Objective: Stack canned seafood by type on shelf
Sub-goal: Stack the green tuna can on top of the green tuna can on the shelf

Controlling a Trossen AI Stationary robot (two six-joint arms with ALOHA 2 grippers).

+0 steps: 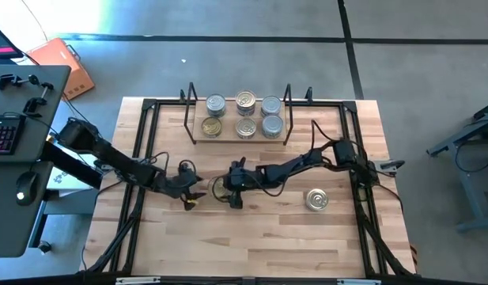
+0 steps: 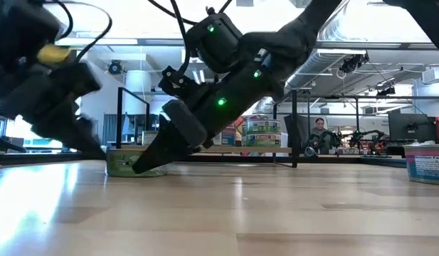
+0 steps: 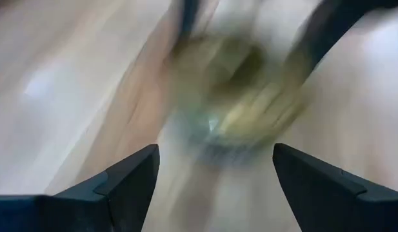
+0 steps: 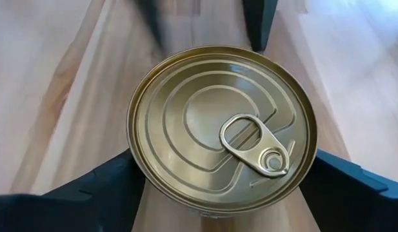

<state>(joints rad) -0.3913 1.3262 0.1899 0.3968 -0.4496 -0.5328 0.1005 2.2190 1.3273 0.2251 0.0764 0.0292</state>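
The right tool (image 1: 225,192) sits just below the middle of the high view, its jaws standing wide to either side of a gold-topped tin (image 4: 222,129) that rests on the worktop (image 1: 267,237). In the right wrist view the tin fills the gap between the two fingers; the pads already press its wall, so I would count it as held. The left tool (image 1: 190,195) is just to the picture's left of it, jaws spread and empty, pointing at the same tin.

To do this pick well, the right jaws should stay closed squarely across the tin's full width, low on the wall, during any lift. The left tool looks close enough to collide, so it would do better to back away first.

The shelf (image 1: 198,138) stands in the upper middle of the high view with six tins (image 1: 244,115) on it, gold and silver tops both. This tin belongs with the gold ones. Another tin (image 1: 316,199) waits on the worktop at lower right.
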